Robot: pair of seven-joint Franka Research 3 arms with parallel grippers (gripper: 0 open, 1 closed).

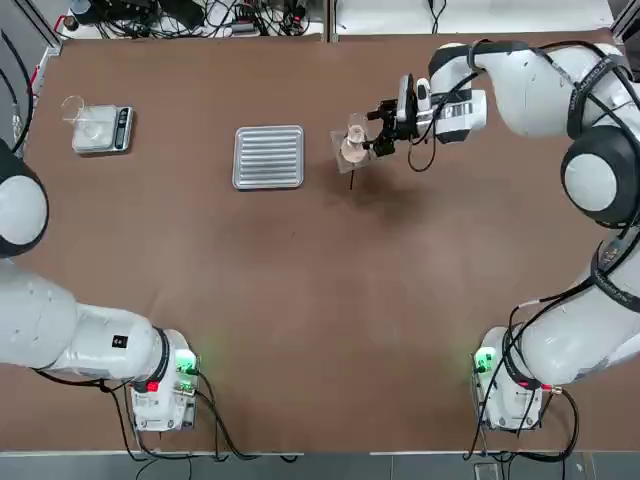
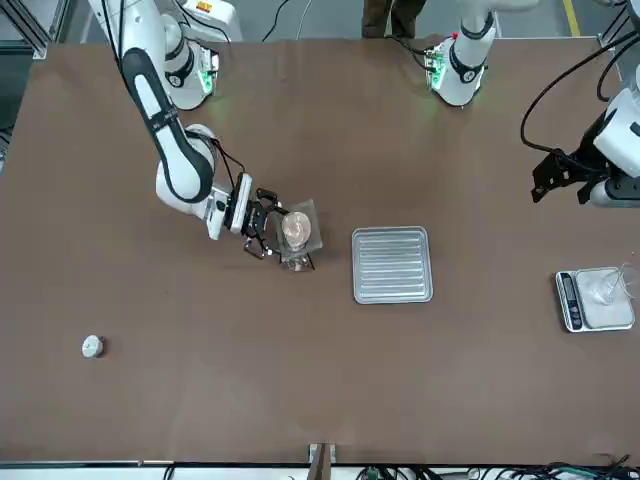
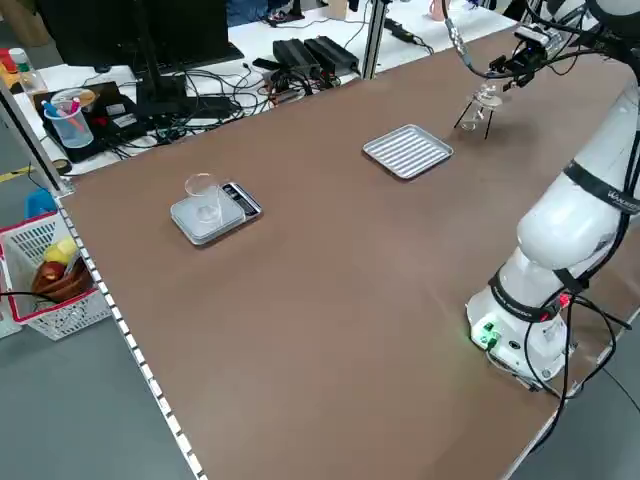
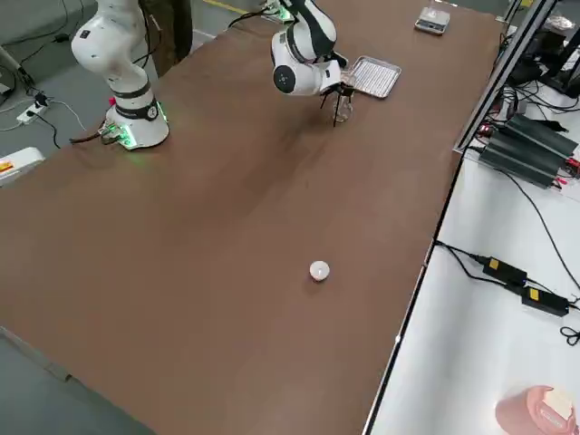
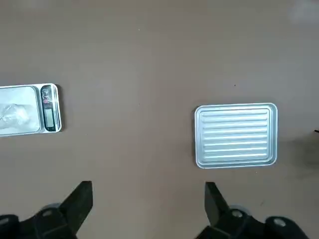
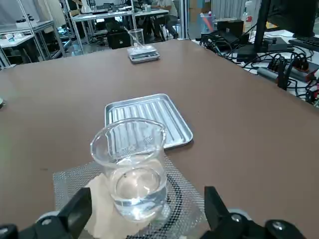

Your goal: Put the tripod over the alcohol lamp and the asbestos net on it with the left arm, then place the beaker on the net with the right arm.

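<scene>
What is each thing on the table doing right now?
beaker: upright on the net, some clear liquid inside.
asbestos net: lying flat under the beaker.
right gripper: open, beside the beaker.
left gripper: open, empty.
silver tray: empty.

Brown table (image 1: 300,300) — ribbed tray (image 1: 268,157), scale (image 1: 103,130) (beaker-topped), tripod (image 1: 354,160), white cap (image 2: 92,346)

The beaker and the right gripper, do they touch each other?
Apart. In the right wrist view the beaker stands on the asbestos net, and both fingers of the open right gripper show clear gaps.
</scene>
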